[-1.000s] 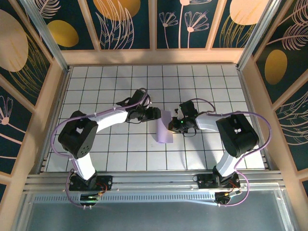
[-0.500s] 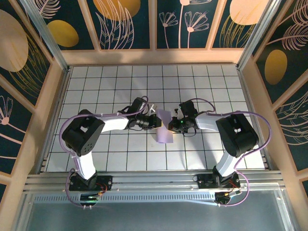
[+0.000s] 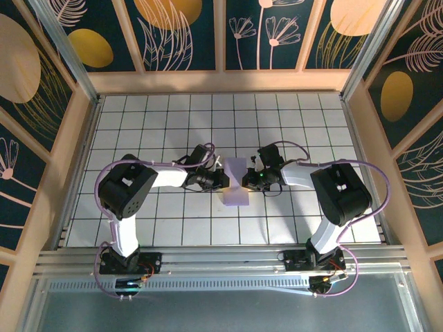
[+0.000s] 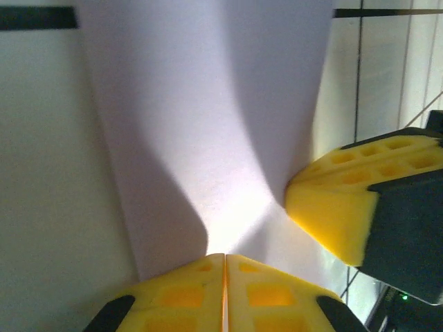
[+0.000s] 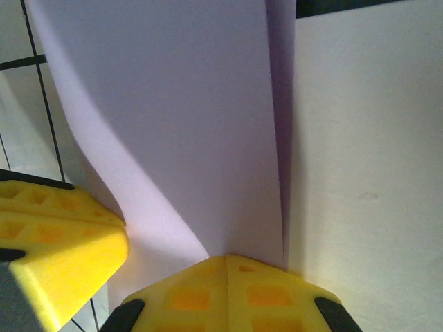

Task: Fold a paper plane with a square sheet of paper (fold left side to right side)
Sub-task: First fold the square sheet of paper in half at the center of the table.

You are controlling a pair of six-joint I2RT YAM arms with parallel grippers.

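Two grippers meet at the centre of the top view, the left gripper [image 3: 223, 179] and the right gripper [image 3: 246, 180] at opposite long edges of the pale lavender sheet of paper [image 3: 237, 188], which lies as a narrow folded strip on the white tiled table [image 3: 138, 117]. From the left wrist, yellow fingers [image 4: 187, 296] at bottom centre are clenched on the paper's near edge, and the sheet buckles up the frame. From the right wrist, the fingers [image 5: 187, 299] are pinched on the doubled sheet at bottom centre.
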